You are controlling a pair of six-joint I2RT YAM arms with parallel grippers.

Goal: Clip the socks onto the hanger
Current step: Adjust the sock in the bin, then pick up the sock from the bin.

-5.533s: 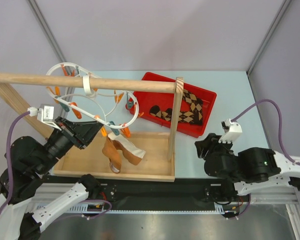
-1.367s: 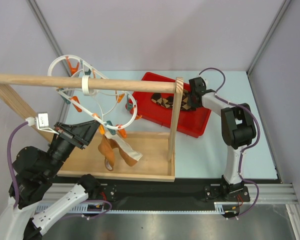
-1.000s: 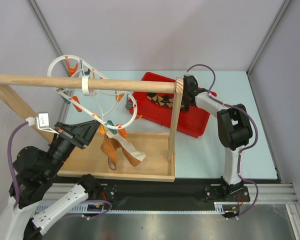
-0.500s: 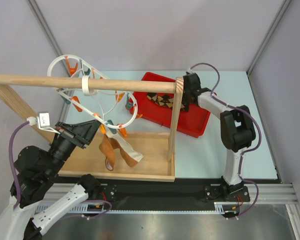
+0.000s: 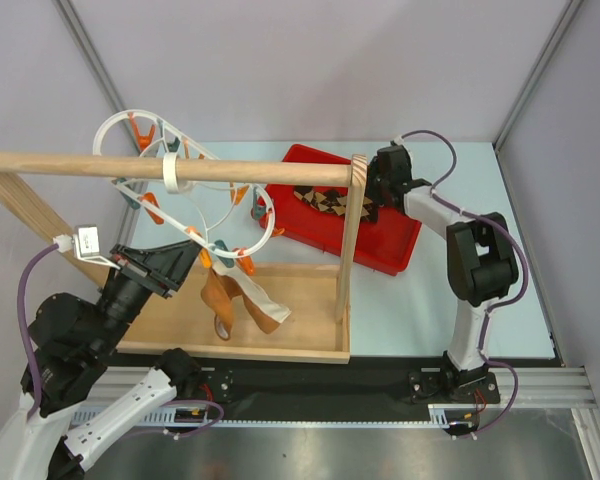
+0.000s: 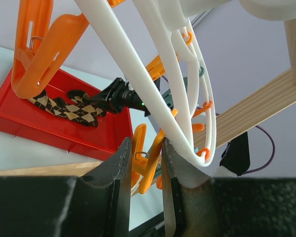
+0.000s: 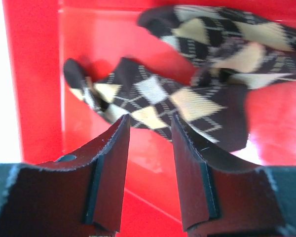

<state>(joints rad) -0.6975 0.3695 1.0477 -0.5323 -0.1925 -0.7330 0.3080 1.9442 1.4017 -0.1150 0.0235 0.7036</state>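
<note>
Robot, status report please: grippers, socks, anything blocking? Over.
Left gripper shut on hanger. Right gripper open above socks, none held. Socks lie in red tray. Wooden post close beside right gripper.

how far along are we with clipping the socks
Done: one brown fabric piece hangs from the hanger. In hand: left gripper pinches an orange clip; right gripper, jaws open, hovers over the argyle socks. Left: those socks lie unclipped in the red tray.

Lighting: bright, even, diffuse, from overhead. Shadows: faint, soft-edged on the tabletop (image 5: 400, 310). Glare: white sheen on the red tray (image 7: 89, 39) floor, left margin blown out. Focus: overhead view sharp; near hanger (image 6: 123, 54) blurred in left wrist view; socks (image 7: 187, 98) slightly smeared in right wrist view.
</note>
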